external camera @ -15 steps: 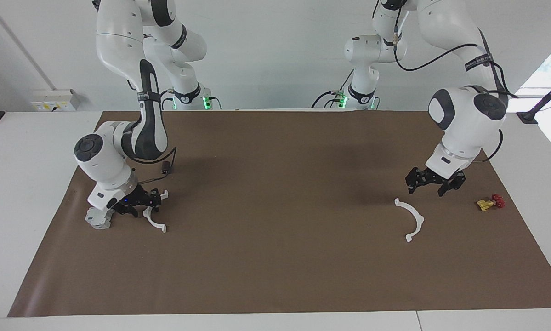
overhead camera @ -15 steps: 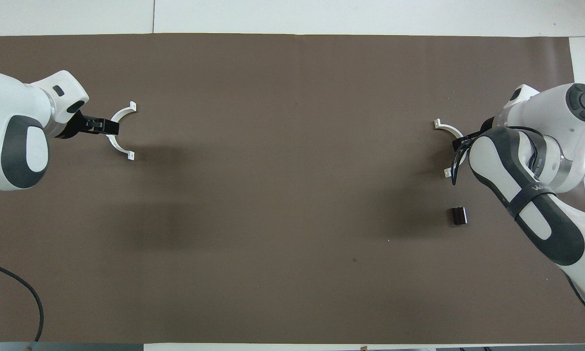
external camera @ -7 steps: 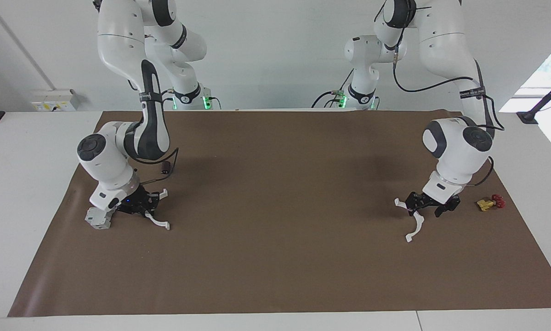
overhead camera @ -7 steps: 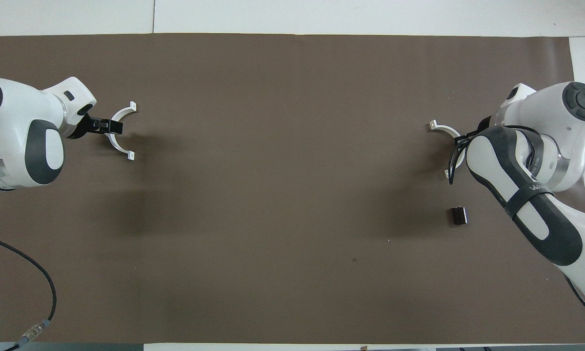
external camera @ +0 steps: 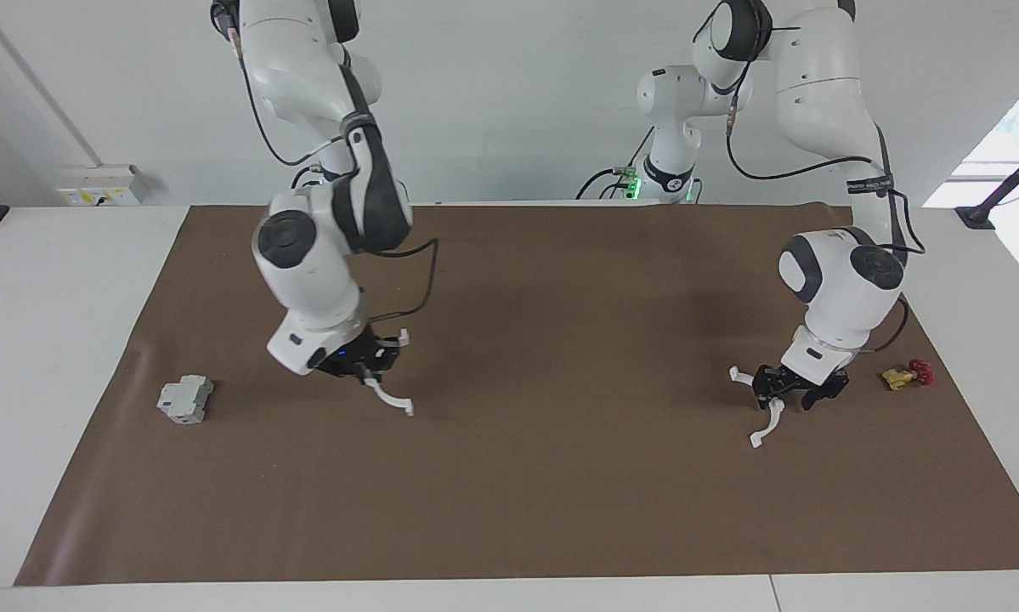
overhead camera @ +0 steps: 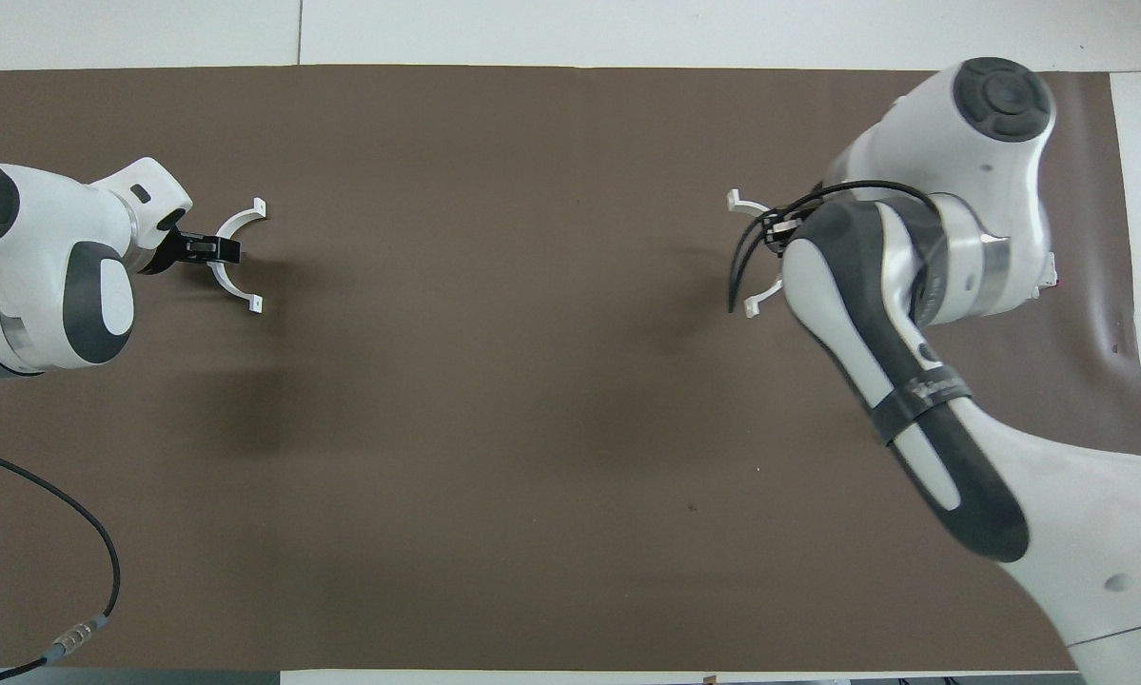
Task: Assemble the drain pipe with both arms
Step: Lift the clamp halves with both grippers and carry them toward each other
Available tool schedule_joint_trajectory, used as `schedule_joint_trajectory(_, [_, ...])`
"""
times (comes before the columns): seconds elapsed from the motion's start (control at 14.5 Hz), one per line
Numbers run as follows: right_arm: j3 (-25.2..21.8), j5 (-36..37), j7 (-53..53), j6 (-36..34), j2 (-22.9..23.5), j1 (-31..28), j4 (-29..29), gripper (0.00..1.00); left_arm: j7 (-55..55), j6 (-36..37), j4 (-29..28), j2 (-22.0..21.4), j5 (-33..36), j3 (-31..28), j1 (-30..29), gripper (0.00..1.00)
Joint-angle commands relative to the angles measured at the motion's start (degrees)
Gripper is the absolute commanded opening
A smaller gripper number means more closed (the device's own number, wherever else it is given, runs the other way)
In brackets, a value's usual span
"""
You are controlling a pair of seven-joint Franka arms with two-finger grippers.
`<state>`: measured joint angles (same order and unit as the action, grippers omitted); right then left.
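The drain pipe lies in two white half-ring arcs. My right gripper (external camera: 371,367) is shut on one arc (external camera: 387,394) at its middle and holds it in the air over the brown mat, between the grey block and the table's middle; its end tabs show in the overhead view (overhead camera: 737,202). My left gripper (external camera: 785,389) is down at the middle of the other arc (external camera: 771,416), which lies flat on the mat toward the left arm's end. In the overhead view that gripper (overhead camera: 210,249) sits across the arc (overhead camera: 232,225).
A grey boxy block (external camera: 184,399) sits on the mat toward the right arm's end. A small yellow-and-red valve piece (external camera: 907,374) lies beside my left gripper, near the mat's edge. The brown mat (external camera: 560,493) covers the table.
My right gripper has lifted its arc off the mat and carried it toward the table's middle, uncovering the grey block. My left gripper has come down onto its arc, which has not moved.
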<state>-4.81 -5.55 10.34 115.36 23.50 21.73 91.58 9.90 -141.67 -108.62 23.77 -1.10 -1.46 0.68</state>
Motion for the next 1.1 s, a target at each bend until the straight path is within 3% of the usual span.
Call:
schedule_joint_trajectory(0.0, [-0.20,0.98,10.02,3.00,4.80,6.02,-2.90,0.00,-0.31,-1.59,-1.33,-0.48,1.02,0.05,-0.07,0.14])
schedule_joint_trajectory(0.07, [-0.28,0.81,10.75,6.16,5.33,8.22,-2.64,0.00,-0.49,-1.68,-1.25,-0.48,1.02,0.05,-0.07,0.00])
schedule_joint_trajectory(0.41, [-0.29,0.89,10.49,12.16,6.65,9.21,1.30,0.00,-0.40,-0.10,-0.28,-1.61,1.02,-0.04,-0.16,0.00])
schedule_joint_trajectory(0.69, [-0.20,0.98,10.40,14.45,7.09,9.38,3.60,0.00,-1.19,7.26,1.82,-5.83,1.02,-0.30,0.72,0.00])
schedule_joint_trajectory(0.83, [-0.20,0.98,10.23,15.07,7.44,9.21,3.78,0.00,-3.55,11.66,4.45,-6.19,1.28,-0.56,3.61,0.00])
schedule_joint_trajectory(1.03, [-0.20,0.98,8.82,15.07,7.88,9.64,3.78,0.00,-15.38,12.39,5.61,-6.01,8.98,-0.48,9.31,0.00])
